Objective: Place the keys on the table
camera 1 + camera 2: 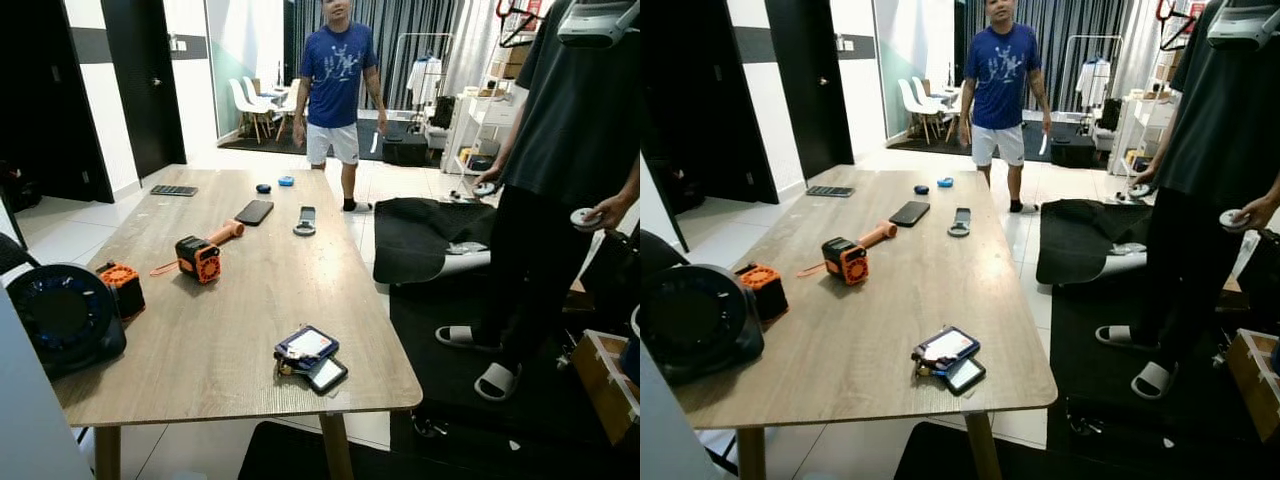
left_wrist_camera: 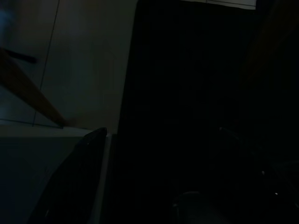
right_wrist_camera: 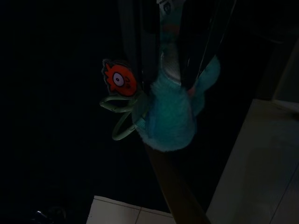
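While R arm hung below the table (image 1: 250, 290), right gripper (image 3: 170, 70) clenched the keys (image 3: 168, 112).
Teal fluffy fob w/ orange charm (image 3: 119, 79) dangled; left gripper state: can't tell, too dark.

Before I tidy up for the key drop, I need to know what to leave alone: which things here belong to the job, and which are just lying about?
Job:
- fluffy teal keychain with orange charm, gripped by the right gripper
- wooden table

Lying about:
- orange tool
- black fan
- two card holders
- dark phone
- remote
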`<state>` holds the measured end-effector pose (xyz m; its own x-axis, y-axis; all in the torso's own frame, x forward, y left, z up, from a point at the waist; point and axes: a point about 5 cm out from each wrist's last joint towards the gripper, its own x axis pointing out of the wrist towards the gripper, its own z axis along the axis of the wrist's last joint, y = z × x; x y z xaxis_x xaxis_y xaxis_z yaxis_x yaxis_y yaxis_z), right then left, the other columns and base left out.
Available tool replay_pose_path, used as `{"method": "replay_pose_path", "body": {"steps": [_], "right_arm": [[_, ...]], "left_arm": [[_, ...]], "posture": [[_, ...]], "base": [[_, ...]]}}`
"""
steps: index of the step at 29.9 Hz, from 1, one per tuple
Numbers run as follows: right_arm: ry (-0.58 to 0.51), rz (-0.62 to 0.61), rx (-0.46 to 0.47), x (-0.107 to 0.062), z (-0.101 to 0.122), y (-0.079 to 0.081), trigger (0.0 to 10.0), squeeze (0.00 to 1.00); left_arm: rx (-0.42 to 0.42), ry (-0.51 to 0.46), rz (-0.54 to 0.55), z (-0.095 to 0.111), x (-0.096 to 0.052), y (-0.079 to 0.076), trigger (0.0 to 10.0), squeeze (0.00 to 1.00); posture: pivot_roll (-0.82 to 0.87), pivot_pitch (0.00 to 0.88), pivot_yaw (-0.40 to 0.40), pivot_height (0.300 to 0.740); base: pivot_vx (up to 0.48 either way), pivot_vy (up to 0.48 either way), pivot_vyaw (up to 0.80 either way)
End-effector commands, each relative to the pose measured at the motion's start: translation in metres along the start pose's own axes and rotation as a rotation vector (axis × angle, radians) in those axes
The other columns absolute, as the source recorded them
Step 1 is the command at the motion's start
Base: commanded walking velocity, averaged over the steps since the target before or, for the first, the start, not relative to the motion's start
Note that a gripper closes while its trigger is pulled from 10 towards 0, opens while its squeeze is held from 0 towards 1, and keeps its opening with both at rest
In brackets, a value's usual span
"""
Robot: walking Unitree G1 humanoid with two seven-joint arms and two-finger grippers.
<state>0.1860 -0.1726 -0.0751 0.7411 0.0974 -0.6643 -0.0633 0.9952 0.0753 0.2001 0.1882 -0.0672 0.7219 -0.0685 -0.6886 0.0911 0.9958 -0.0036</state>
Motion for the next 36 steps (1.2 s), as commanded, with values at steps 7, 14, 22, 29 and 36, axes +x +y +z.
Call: {"method": "replay_pose_path", "body": {"steps": [7, 14, 22, 29, 36], "right_arm": [[0.008, -0.008, 0.009, -0.002, -0.005, 0.001, 10.0, 0.00], [0.010, -0.018, 0.017, -0.003, -0.008, -0.001, 10.0, 0.00], [0.016, -0.032, 0.035, -0.005, -0.011, -0.002, 10.0, 0.00], [0.015, -0.055, 0.058, -0.006, -0.011, -0.007, 10.0, 0.00], [-0.033, -0.213, 0.131, -0.013, -0.006, -0.040, 10.0, 0.00]], "left_arm": [[0.042, 0.004, -0.025, 0.001, 0.001, -0.002, 10.0, 0.00], [0.054, 0.033, -0.035, 0.000, 0.002, -0.003, 10.0, 0.00], [0.091, 0.052, -0.058, -0.001, 0.002, -0.004, 10.0, 0.00], [0.107, 0.051, -0.067, 0.002, 0.003, -0.005, 10.0, 0.00], [0.121, 0.023, -0.074, 0.008, 0.004, -0.005, 10.0, 0.00]], "posture": [[0.07, 0.000, 0.001, 0.740], [0.07, 0.000, 0.007, 0.740], [0.06, 0.000, 0.013, 0.740], [0.06, 0.000, 0.017, 0.740], [0.06, 0.000, 0.023, 0.740]], "base": [[0.000, -0.411, 0.00], [0.000, -0.137, 0.00], [0.000, 0.000, 0.00], [0.000, 0.000, 0.00], [0.000, 0.000, 0.00]]}}
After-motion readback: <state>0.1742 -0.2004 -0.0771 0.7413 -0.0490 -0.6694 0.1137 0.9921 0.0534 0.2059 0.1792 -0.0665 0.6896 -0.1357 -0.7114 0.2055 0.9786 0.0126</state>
